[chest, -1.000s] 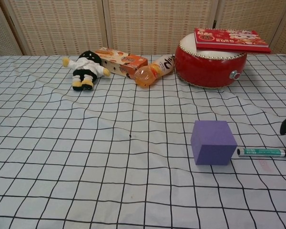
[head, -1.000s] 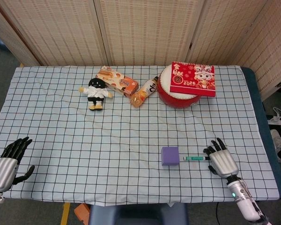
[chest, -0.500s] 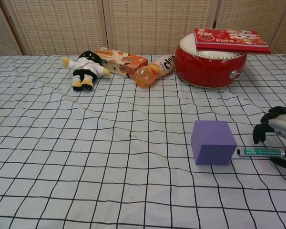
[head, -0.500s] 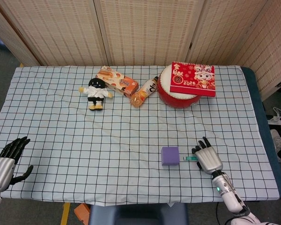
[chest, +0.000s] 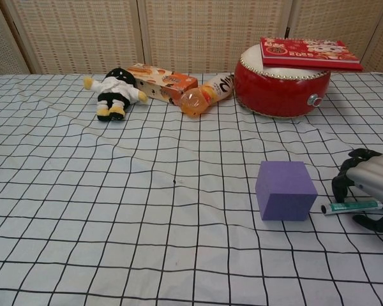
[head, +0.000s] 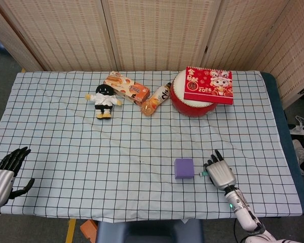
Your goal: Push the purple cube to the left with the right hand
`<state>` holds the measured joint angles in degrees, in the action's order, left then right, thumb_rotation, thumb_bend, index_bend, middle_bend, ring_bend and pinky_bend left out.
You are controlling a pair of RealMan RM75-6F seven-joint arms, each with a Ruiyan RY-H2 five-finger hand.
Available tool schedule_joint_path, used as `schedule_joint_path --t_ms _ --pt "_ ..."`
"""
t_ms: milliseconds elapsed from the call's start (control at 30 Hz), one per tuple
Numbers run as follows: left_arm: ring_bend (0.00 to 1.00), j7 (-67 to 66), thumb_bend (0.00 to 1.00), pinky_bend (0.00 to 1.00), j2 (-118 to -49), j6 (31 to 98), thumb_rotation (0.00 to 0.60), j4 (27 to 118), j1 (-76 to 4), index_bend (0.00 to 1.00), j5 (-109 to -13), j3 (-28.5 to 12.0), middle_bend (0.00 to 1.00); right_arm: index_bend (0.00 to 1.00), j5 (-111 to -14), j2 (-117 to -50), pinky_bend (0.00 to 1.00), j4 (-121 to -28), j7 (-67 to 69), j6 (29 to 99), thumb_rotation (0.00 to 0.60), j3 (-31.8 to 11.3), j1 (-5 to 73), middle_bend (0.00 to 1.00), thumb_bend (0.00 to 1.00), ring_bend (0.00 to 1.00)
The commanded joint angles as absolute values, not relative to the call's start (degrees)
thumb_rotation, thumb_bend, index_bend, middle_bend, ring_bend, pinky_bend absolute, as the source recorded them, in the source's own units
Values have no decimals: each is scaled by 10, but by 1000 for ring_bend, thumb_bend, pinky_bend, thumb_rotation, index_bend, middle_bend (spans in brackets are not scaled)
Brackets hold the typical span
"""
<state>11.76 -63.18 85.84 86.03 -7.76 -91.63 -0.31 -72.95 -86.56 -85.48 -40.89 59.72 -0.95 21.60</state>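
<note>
We see a woven folding screen (head: 157, 33) along the far side behind a table draped in a white black-gridded cloth (head: 66, 136). Grey floor (head: 5, 71) lies left; a white power strip (head: 301, 130) sits right.

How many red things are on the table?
2. A red drum stands right of centre along the far edge of the table, and a red box lies flat on top of it. Nothing else red shows.

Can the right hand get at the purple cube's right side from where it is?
Probably yes. The right hand sits just right of the purple cube with only a gap of cloth between; the pen lies under the hand and might get dragged along.
</note>
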Motion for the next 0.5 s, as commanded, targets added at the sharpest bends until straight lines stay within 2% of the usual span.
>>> schedule_joint_path --t_ms 33,500 --pt "0 117 364 115 -631 858 600 860 -78 0 -914 -4 0 521 -730 -869 73 -854 -416 602 600 -5 217 459 303 191" --pt "0 107 364 116 -632 858 600 860 -76 0 -905 -8 0 660 -736 -872 115 -857 -431 626 600 8 214 589 333 292"
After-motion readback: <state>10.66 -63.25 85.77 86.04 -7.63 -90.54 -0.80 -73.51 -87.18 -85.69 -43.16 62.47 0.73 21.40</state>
